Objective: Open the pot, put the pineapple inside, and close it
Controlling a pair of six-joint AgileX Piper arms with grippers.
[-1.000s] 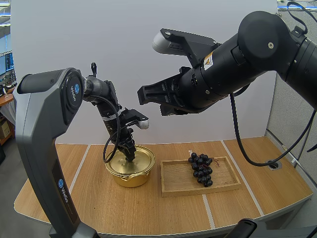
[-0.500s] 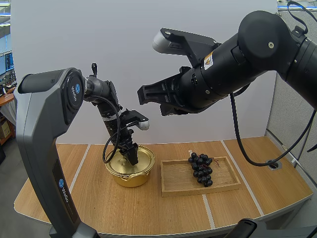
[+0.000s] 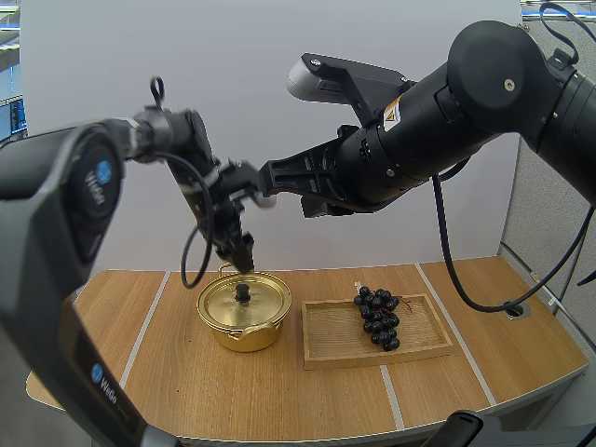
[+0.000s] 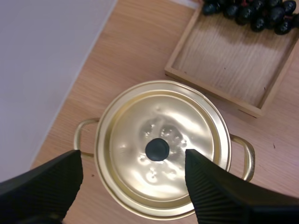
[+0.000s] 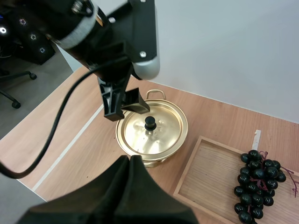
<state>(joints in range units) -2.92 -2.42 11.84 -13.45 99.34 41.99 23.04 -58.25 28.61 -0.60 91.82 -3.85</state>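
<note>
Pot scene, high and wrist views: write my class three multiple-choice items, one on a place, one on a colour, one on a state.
1. Where do the grapes lie? A. in the wooden tray; B. in the pot; C. in the left gripper.
2. What colour is the knob on the lid? A. gold; B. black; C. white.
3. How do the left gripper's fingers stand? A. shut on the knob; B. shut on nothing; C. open above the lid.

Answers:
1 A: the bunch rests about in the wooden tray's middle.
2 B: the knob is dark against the golden lid.
3 C: the left wrist view shows the fingers apart, with the knob below and between them, untouched.
</note>
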